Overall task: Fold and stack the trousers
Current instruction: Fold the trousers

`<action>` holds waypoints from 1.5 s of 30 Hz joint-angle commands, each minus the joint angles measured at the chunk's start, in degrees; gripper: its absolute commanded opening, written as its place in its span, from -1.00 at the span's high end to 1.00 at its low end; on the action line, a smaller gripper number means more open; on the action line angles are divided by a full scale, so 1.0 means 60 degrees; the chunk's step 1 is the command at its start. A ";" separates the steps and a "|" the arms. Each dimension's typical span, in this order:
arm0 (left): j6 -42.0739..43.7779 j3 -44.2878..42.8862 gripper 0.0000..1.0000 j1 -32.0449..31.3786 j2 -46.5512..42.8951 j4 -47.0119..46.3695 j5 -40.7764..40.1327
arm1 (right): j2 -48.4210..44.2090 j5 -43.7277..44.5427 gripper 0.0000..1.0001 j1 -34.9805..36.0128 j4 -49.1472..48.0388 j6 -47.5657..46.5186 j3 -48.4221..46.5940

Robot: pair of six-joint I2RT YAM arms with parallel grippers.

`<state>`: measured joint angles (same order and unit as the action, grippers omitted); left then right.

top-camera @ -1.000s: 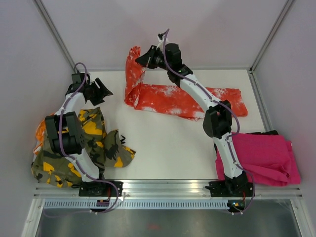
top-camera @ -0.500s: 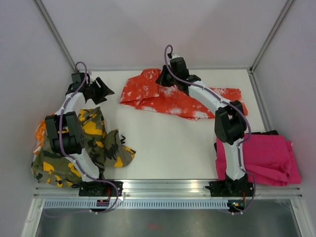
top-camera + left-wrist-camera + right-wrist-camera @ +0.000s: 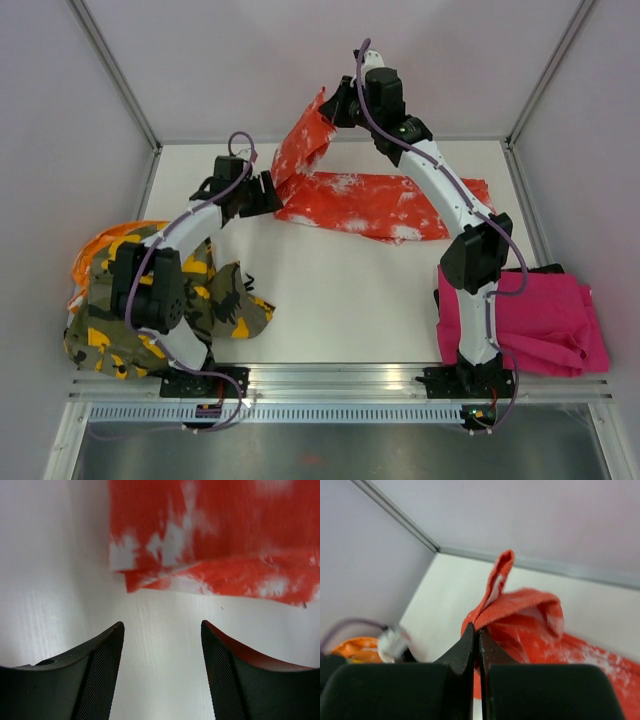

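Note:
The orange-red trousers (image 3: 380,203) with white splatter lie across the back of the table. My right gripper (image 3: 335,108) is shut on their left end and holds it up in the air; the pinched ribbed edge (image 3: 495,597) shows above the jaws in the right wrist view. My left gripper (image 3: 272,192) is open and empty, low over the table just left of the trousers' folded near-left corner (image 3: 150,575). The camouflage trousers (image 3: 190,290) lie in a heap at the front left. The magenta pink trousers (image 3: 545,320) lie folded at the front right.
An orange cloth (image 3: 100,245) peeks out from under the camouflage heap. Metal frame posts (image 3: 110,70) and pale walls close in the table on three sides. The right arm (image 3: 450,200) stretches over the orange-red trousers.
My right gripper has lifted the left end of the orange-red trousers again after lowering it. My left arm has swung right from the back-left corner to the trousers' left edge.

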<state>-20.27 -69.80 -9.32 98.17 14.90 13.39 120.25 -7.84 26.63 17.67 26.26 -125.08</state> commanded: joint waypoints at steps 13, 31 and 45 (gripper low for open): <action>-0.0521 0.4471 0.95 -0.3249 -0.2186 -0.9259 -0.2157 | 0.0218 -0.1111 1.00 0.0307 -0.0631 0.0852 -0.0497; 0.3171 0.0360 0.95 -0.4584 0.2518 -0.8376 -0.5828 | 0.0408 -0.1432 1.00 0.0556 -0.1392 0.2390 -0.0687; 0.2735 0.1042 0.95 -0.2314 0.1671 -0.6204 -0.5982 | -0.0148 -0.1434 1.00 0.0747 -0.1539 0.2142 0.0585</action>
<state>1.52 -64.01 -25.19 113.16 -24.05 -26.57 122.74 -15.75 30.96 11.11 39.24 -123.31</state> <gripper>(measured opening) 0.025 0.018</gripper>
